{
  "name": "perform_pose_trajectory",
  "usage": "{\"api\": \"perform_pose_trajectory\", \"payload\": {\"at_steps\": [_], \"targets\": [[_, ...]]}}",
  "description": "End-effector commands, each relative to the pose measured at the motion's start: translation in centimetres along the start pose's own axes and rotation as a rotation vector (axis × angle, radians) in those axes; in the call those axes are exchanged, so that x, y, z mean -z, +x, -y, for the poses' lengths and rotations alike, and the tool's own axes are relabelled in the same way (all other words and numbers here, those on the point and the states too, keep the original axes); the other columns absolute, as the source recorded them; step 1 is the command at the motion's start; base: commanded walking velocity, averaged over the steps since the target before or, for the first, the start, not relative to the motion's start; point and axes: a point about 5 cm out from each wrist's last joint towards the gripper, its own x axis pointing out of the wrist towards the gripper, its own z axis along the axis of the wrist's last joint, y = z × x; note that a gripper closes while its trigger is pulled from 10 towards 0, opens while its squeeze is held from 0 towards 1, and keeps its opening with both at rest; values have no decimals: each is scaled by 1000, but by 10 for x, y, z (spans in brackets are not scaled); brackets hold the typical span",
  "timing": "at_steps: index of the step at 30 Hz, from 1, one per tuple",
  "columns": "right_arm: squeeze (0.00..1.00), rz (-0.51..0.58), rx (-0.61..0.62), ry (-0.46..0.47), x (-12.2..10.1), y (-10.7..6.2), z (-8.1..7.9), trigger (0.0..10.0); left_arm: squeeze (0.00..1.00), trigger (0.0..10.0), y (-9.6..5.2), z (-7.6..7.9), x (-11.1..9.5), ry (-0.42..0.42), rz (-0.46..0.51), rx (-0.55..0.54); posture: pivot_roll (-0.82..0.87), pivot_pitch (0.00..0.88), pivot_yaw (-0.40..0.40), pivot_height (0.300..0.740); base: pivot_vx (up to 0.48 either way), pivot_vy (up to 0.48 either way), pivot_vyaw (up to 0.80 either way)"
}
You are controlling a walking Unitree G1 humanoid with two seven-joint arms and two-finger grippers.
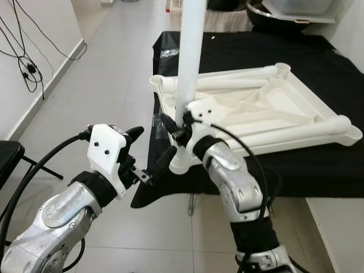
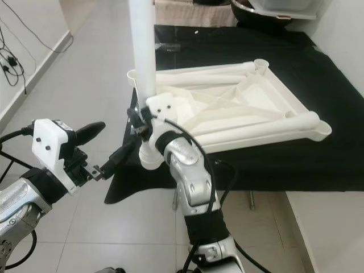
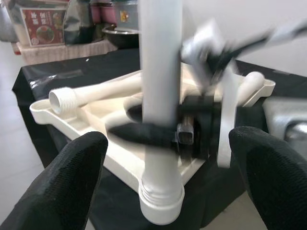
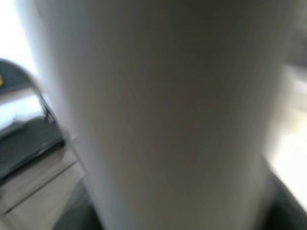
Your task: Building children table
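An upside-down white table top [image 1: 273, 108] lies on a black cloth-covered table [image 1: 318, 165]. A white table leg [image 1: 190, 51] stands upright at its near left corner, threaded end [image 3: 160, 203] down. My right gripper [image 1: 181, 126] is shut on the lower part of this leg, which fills the blurred right wrist view [image 4: 163, 115]. My left gripper [image 1: 149, 147] is open just left of the leg's lower end, apart from it, with the leg between its fingertips [image 3: 76, 158] in the left wrist view. Two more legs [image 1: 227, 82] lie in the table top.
A black chair [image 1: 8, 153] stands at the left edge, and cables [image 1: 28, 68] hang on the left wall. A bowl and a plastic box [image 1: 278, 11] sit at the table's far end. Tiled floor [image 1: 108, 74] runs along the table's left side.
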Motion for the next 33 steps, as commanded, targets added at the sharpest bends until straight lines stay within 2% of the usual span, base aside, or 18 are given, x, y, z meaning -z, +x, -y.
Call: {"api": "perform_pose_trajectory", "payload": {"at_steps": [1,2,3,4,6,7,8,10,13,17,21,22,23,32,33], "targets": [[1000,2,-47,100,1,5,-14,10000,0,10000,-2,1,2,6,-13,2,194,167,-58,740,0,0,0],[1000,44,-86,111,-8,5,-13,10000,0,10000,-2,3,3,4,-15,4,196,170,-60,740,0,0,0],[1000,81,-178,123,-17,5,-12,10000,0,10000,-2,4,3,0,-15,5,199,177,-65,740,0,0,0],[1000,81,-178,123,-17,5,-12,10000,0,10000,-2,4,3,0,-15,5,199,177,-65,740,0,0,0],[973,131,-338,103,-31,5,-7,10000,0,10000,-2,7,3,-3,-15,5,202,186,-67,740,0,0,0],[973,131,-338,103,-31,5,-7,10000,0,10000,-2,7,3,-3,-15,5,202,186,-67,740,0,0,0],[0,148,-440,51,-37,4,-4,10000,0,10000,-2,8,3,-7,-12,4,204,195,-70,740,0,0,0],[0,147,-671,-30,-46,2,-1,10000,0,10000,-3,9,3,-11,-13,2,208,207,-75,740,0,0,0],[0,116,-817,-62,-52,5,7,10000,0,10000,-5,12,2,-18,-16,2,226,238,-83,740,0,0,0],[0,87,-905,-117,-58,10,14,10000,0,10000,-9,14,1,-23,-24,-7,253,270,-88,740,0,0,0],[0,73,-921,-124,-65,18,20,9882,0,10000,-14,14,0,-19,-36,-28,272,294,-87,740,0,0,0],[0,63,-936,-133,-67,20,23,6118,0,10000,-16,14,0,-19,-41,-36,279,306,-86,740,0,0,0],[0,52,-947,-141,-68,22,25,0,0,10000,-18,13,0,-19,-47,-44,286,313,-83,740,0,0,0],[0,26,-1012,-154,-68,20,38,0,0,10000,-24,11,1,-17,-64,-63,285,322,-75,740,0,0,0],[0,45,-963,-136,-62,12,48,0,0,10000,-22,11,0,-15,-63,-58,270,306,-67,740,0,0,0]]}}
